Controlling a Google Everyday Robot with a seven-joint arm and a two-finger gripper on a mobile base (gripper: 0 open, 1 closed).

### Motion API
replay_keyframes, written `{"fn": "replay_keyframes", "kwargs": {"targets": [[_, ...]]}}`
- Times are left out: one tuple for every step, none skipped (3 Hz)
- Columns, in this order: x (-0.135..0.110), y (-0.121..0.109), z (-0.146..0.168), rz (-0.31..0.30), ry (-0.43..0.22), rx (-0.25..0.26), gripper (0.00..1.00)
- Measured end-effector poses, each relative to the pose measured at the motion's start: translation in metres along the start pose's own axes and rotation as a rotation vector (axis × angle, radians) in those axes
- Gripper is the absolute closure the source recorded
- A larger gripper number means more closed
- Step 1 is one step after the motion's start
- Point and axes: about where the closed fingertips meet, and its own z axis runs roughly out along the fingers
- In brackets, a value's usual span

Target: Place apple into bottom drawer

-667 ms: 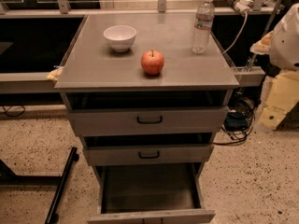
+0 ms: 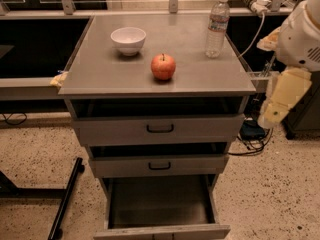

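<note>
One apple [image 2: 163, 66] is sitting on the cabinet top [image 2: 100, 71] while the gripper [image 2: 281, 101], fully open, is hanging at right; best approaching from above, clearing the water bottle [image 2: 218, 26].

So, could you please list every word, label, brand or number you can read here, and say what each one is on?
Nothing can be read.
Clear plastic water bottle: its white label band carries print, too blurred to read.
Round red-orange apple, white bowl, open grey metal bottom drawer: no text visible.
Cream-coloured gripper, hanging right of the cabinet beside the top drawer: no markings visible.
</note>
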Motion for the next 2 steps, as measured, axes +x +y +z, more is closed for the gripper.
{"fn": "replay_keyframes", "kwargs": {"targets": [[-0.017,-0.037,0.019,-0.024,-0.080,0.034,0.00],[-0.054,-0.095,0.053,-0.035,-0.219,0.037,0.00]]}}
